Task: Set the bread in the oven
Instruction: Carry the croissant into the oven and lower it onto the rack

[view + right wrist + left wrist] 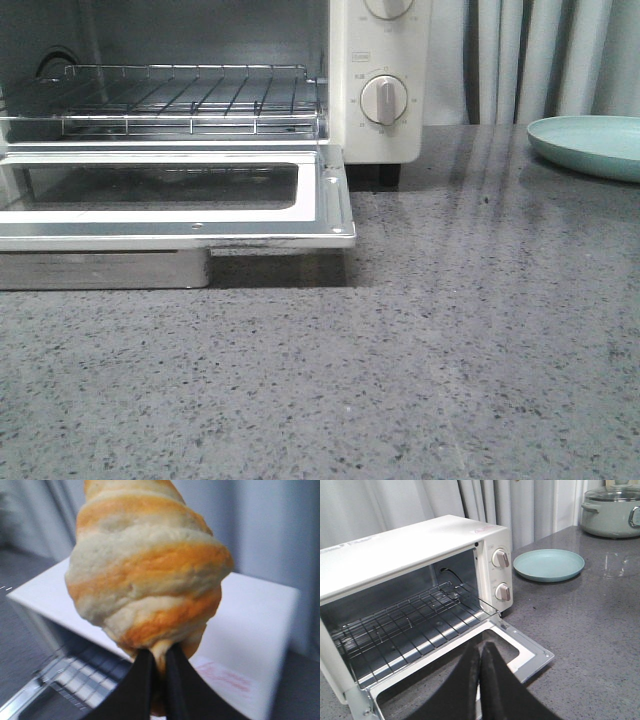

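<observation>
- The oven (200, 100) is set at the counter's (420, 350) left rear, its door (175, 200) lowered flat in front.
- A wire rack (190, 100) is seated inside.
- A plate (590, 145) is placed to the oven's right, a pot (612, 512) to the right of it.

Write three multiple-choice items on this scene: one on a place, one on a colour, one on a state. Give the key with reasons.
1. The bread is:
A. on the wire rack
B. in the right claw
C. on the plate

2. The plate is:
A. pale teal
B. red
C. black

3. The oven door is:
A. shut
B. missing
C. open, lying flat

Key: B, the right wrist view shows the claw pinching the bread's lower end; A, both the front and left wrist views show teal; C, the door lies flat, exposing the bare wire rack.
</observation>
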Controlling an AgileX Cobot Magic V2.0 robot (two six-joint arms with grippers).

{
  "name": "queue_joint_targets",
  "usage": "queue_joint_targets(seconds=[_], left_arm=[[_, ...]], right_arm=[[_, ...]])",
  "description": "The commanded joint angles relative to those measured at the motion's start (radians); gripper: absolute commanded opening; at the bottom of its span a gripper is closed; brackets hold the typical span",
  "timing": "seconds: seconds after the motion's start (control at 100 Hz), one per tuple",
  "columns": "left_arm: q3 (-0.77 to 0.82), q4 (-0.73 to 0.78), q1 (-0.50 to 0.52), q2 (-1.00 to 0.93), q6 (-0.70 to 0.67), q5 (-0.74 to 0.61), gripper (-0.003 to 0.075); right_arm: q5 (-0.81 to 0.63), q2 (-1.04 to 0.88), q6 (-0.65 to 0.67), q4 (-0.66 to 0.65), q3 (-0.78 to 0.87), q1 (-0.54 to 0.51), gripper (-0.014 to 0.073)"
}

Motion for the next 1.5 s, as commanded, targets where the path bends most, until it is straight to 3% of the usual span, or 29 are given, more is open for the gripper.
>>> queue_joint_targets(seconds=[0.0, 0.13, 0.25, 0.43, 0.63, 0.9, 1.49], left_arm=[[-0.028, -0.018, 0.001, 0.011, -0.010, -0.084, -0.0021], [-0.028, -0.018, 0.001, 0.011, -0.010, -0.076, -0.0022], [-0.028, -0.018, 0.001, 0.011, -0.010, -0.073, -0.0021], [-0.028, -0.018, 0.001, 0.011, -0.010, -0.046, -0.0021], [-0.028, -0.018, 0.001, 0.011, -0.010, -0.015, -0.0022], [-0.028, -0.018, 0.001, 0.011, -0.010, -0.003, -0.0022], [-0.028, -0.021, 0.001, 0.011, -0.010, 0.001, -0.0022]], right_arm=[[-0.051, 0.004, -0.018, 0.003, -0.037, 0.115, -0.0068], [-0.039, 0.080, -0.018, -0.017, -0.037, 0.250, -0.0068], [-0.024, 0.157, -0.018, -0.022, -0.037, 0.302, -0.0068], [0.003, 0.254, -0.008, -0.103, -0.037, 0.301, -0.0064], [-0.014, 0.329, 0.284, -0.428, -0.037, 0.301, -0.0046], [-0.014, 0.365, 0.480, -0.715, -0.037, 0.301, -0.0046], [-0.006, 0.432, 0.483, -0.881, -0.115, 0.301, -0.0048]])
